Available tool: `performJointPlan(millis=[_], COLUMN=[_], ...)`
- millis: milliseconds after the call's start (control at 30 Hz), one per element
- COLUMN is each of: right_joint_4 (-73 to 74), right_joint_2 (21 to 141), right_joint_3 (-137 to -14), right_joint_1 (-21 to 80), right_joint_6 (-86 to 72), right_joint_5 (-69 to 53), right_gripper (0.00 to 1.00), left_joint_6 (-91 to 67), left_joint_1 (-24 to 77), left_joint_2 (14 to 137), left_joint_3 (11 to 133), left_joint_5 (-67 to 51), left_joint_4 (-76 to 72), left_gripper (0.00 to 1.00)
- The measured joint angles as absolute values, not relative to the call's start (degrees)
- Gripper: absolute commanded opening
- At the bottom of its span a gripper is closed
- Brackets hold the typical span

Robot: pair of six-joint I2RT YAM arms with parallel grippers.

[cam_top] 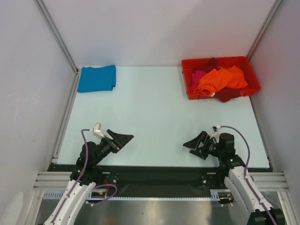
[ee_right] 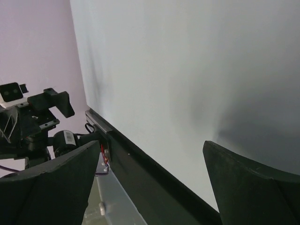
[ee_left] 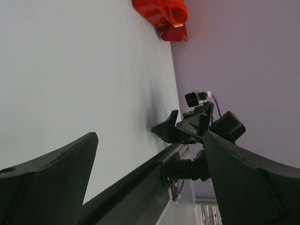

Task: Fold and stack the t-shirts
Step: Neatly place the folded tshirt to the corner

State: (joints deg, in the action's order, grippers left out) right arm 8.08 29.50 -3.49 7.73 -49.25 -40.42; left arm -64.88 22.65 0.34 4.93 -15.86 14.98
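A teal-blue t-shirt (cam_top: 97, 78) lies folded at the table's far left corner. An orange t-shirt (cam_top: 220, 79), a magenta-pink one (cam_top: 197, 76) and a dark red one (cam_top: 228, 95) lie bunched in the red bin (cam_top: 186, 82) at the far right; the bin also shows in the left wrist view (ee_left: 159, 11). My left gripper (cam_top: 125, 139) is open and empty near the front edge, pointing right. My right gripper (cam_top: 193, 146) is open and empty near the front edge, pointing left. Each wrist view shows its own spread fingers (ee_left: 51, 178) (ee_right: 253, 187) over bare table.
White walls with metal frame rails (cam_top: 56, 35) enclose the table on three sides. A black rail (cam_top: 159, 168) runs along the near edge. The right arm shows in the left wrist view (ee_left: 201, 122), and the left arm in the right wrist view (ee_right: 33, 122).
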Motion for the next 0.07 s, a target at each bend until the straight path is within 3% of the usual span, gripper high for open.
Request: performJointPlan(millis=[67], right_joint_4=[7.51], right_joint_2=[28.58], right_joint_3=[-3.27], right_joint_1=[7.77], right_joint_6=[-49.50], right_joint_5=[-40.32], right_gripper=[1.00], left_joint_6=[-65.76], left_joint_1=[22.65], left_joint_2=[0.34], left_joint_3=[4.38], left_joint_5=[-17.61], left_joint_4=[12.80], left_gripper=[1.00])
